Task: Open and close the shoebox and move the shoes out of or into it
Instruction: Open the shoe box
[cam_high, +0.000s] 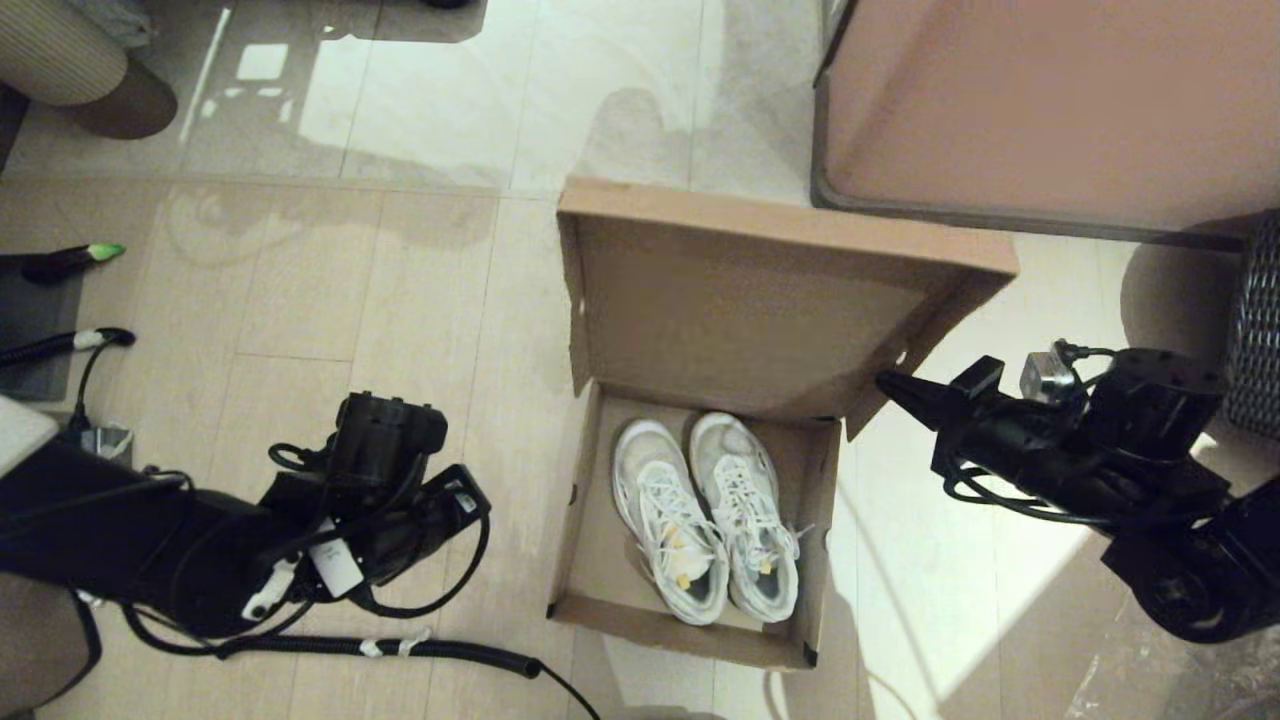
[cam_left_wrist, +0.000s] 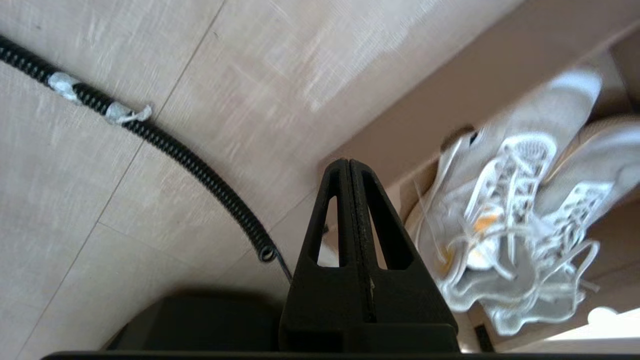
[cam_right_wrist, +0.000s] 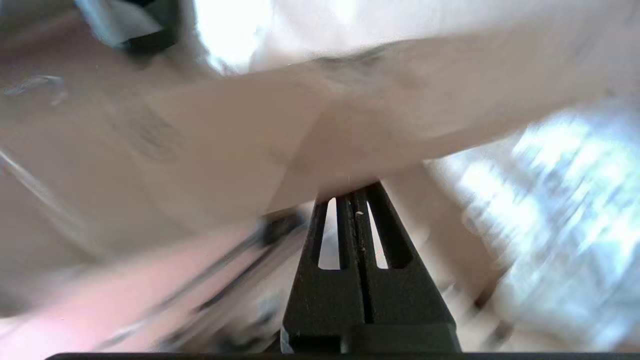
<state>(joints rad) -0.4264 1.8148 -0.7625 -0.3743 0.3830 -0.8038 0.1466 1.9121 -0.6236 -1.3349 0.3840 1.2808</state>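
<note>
Right gripper: the right gripper (cam_high: 885, 383) sits at the lid's right edge, fingers pressed together with nothing between them; its tip is touching or just beside the cardboard.
Left gripper: the left gripper (cam_left_wrist: 349, 165) has its fingers closed and empty, held well above the floor, left of the box.
Shoebox: the shoebox (cam_high: 590, 560) stands on the floor between the arms, its lid (cam_high: 760, 300) raised and leaning back.
Shoes: the shoes (cam_high: 705, 515) lie side by side inside, toes toward the hinge.
Progress: judged, the box is open and loaded; either closing or unloading remains.
Appearance: plain brown cardboard; white chunky sneakers, loose laces, small yellow marks.
</note>
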